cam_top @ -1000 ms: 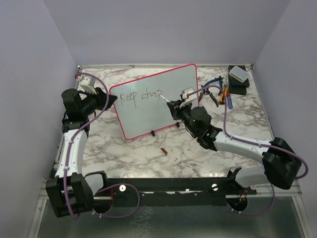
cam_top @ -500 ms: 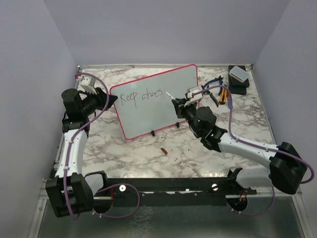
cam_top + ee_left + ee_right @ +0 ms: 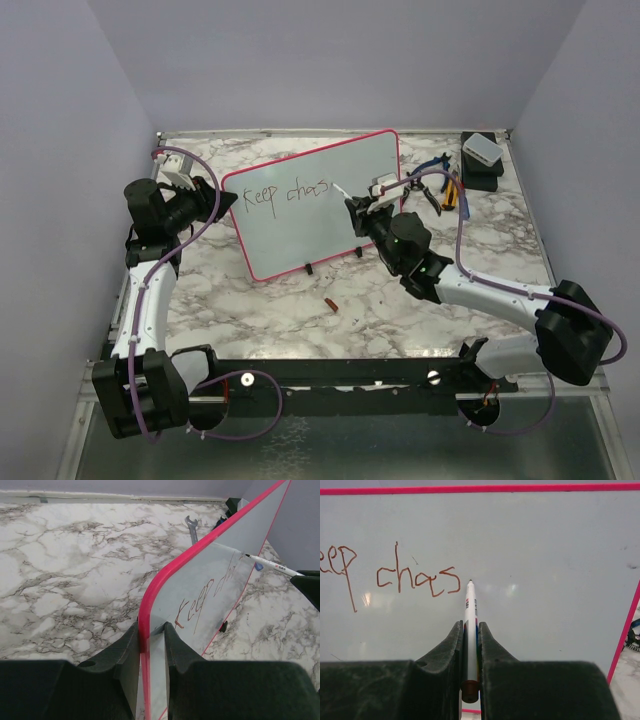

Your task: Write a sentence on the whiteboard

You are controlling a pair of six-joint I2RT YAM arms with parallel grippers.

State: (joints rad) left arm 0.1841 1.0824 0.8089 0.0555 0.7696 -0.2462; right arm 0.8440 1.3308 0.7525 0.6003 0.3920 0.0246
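Pen's off the "s": the marker (image 3: 470, 605) tip has hopped just right of "Keep chas". The sentence (image 3: 417, 577) hasn't grown, so the next letter looks due. The right gripper (image 3: 470, 630) has its jaws pinching the marker. The left gripper (image 3: 150, 637) has its jaws clamped on the left edge of the whiteboard (image 3: 300, 240), which is propped on the tabletop (image 3: 260, 310).
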